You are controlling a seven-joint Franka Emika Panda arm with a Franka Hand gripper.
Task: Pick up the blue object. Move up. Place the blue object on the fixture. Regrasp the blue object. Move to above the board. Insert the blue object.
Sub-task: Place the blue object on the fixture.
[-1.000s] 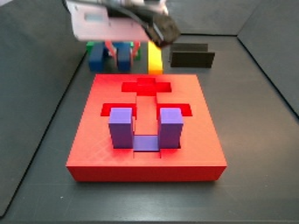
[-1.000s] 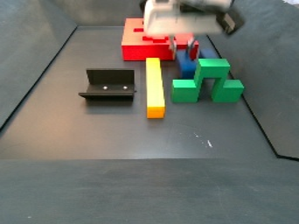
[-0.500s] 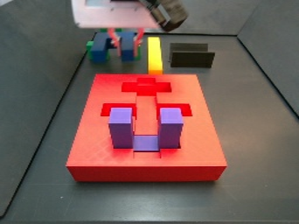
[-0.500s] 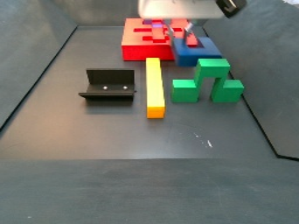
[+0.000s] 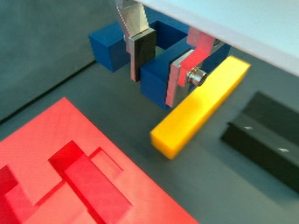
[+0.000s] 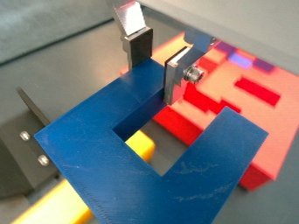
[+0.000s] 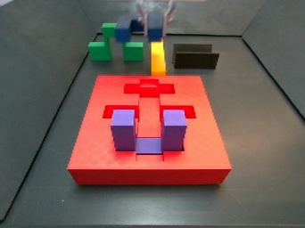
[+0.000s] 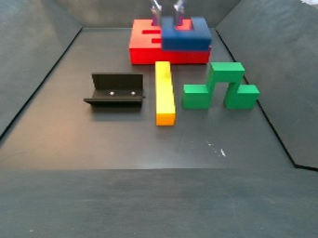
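A: What has the gripper (image 6: 162, 66) got?

B: Its jaws are clamped on one prong of the blue object (image 6: 152, 157), which hangs lifted clear of the floor in both wrist views.

A: So where is the job?

B: Pick-up and lift look done. Placing on the fixture (image 8: 117, 90), regrasping and inserting into the board (image 7: 149, 134) remain.

A: Where is the fixture from there?

B: In a side view the gripper (image 8: 170, 9) sits high at twelve o'clock; the fixture lies well apart, toward seven o'clock, past the yellow bar (image 8: 163, 91).

A: The arm?

B: Mostly out of frame; fingers point downward.
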